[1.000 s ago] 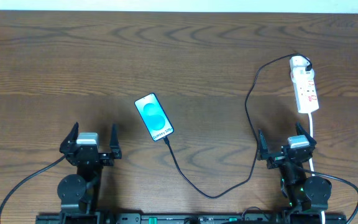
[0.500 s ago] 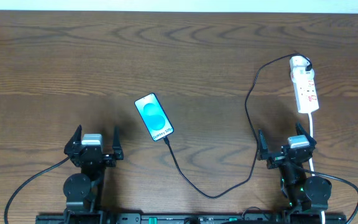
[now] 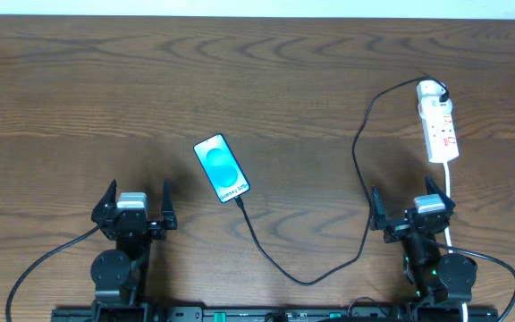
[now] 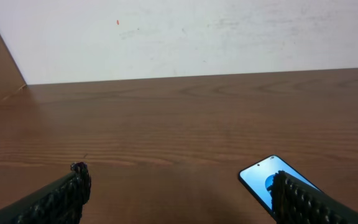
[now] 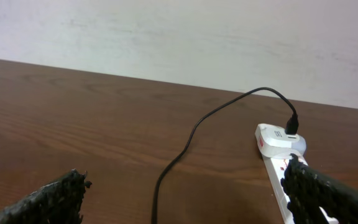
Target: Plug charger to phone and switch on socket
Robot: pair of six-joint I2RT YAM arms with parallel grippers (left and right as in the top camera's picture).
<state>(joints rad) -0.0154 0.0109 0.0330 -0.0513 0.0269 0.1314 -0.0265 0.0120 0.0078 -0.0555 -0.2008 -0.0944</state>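
Note:
The phone (image 3: pixel 222 167) lies face up mid-table, its blue screen lit; it also shows in the left wrist view (image 4: pixel 263 182). The black charger cable (image 3: pixel 362 134) runs from the phone's lower end in a loop to the white adapter (image 3: pixel 430 89) on the socket strip (image 3: pixel 440 125) at the far right; cable (image 5: pixel 194 132) and strip (image 5: pixel 272 155) show in the right wrist view. My left gripper (image 3: pixel 134 203) is open and empty, near the front edge, left of the phone. My right gripper (image 3: pixel 411 202) is open and empty, just in front of the strip.
The strip's white cord (image 3: pixel 451 192) runs toward the front beside my right arm. A white wall (image 4: pixel 179 37) backs the far edge of the brown table (image 3: pixel 105 89).
The left arm shifted slightly to the right between one second ago and half a second ago. Nothing else has moved.

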